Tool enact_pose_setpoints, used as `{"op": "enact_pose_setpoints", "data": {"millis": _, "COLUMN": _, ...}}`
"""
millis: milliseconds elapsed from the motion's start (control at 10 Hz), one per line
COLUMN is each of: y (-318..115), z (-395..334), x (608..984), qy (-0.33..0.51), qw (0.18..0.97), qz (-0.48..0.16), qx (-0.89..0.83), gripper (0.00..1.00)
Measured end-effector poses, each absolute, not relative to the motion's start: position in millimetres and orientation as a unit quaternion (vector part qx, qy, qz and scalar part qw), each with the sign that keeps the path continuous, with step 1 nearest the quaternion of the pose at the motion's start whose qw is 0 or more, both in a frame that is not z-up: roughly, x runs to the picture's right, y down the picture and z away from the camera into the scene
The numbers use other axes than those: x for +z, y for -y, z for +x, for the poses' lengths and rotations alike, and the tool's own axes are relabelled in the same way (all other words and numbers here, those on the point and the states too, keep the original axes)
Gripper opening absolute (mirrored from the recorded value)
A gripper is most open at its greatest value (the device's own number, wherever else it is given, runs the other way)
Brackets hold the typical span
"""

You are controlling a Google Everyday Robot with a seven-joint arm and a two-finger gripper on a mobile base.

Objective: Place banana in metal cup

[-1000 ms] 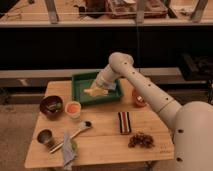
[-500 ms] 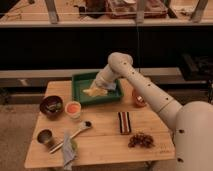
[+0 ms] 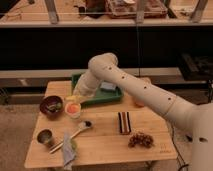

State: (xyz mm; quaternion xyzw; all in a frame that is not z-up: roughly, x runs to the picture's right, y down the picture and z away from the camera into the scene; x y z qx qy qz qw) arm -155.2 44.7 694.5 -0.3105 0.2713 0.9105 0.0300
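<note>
Here the gripper hung at the end of the white arm, over the front left corner of the green tray. The banana showed as a pale yellow bit right at the gripper's tip, on its left side as seen. The gripper was clamped on it. Just below the gripper, toward the camera, stood the white cup with its orange inside, and the dark bowl sat a little farther to the left of that. The metal cup stood upright well apart from the gripper, down and to the left, near the front left corner of the table. The spoon lay slantwise between the metal cup and the white cup. Behind the gripper and to its right, the blue-grey block lay in the tray, partly hidden by the arm.
</note>
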Motion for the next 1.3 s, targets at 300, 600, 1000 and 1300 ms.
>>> {"op": "enact_pose_setpoints", "data": {"millis": 300, "y": -85, "z": -231, "x": 635, "qy": -0.265, "qw": 0.13, "qz": -0.327, "qx": 0.898, "gripper": 0.19}}
{"op": "enact_pose_setpoints", "data": {"millis": 600, "y": -133, "z": -305, "x": 602, "qy": -0.293, "qw": 0.229, "qz": -0.334, "qx": 0.866, "gripper": 0.19}}
{"op": "enact_pose_setpoints", "data": {"millis": 1000, "y": -189, "z": -353, "x": 635, "qy": -0.345, "qw": 0.301, "qz": -0.311, "qx": 0.833, "gripper": 0.19}}
{"op": "enact_pose_setpoints", "data": {"millis": 1300, "y": -185, "z": -335, "x": 686, "qy": -0.36, "qw": 0.237, "qz": -0.303, "qx": 0.85, "gripper": 0.19}}
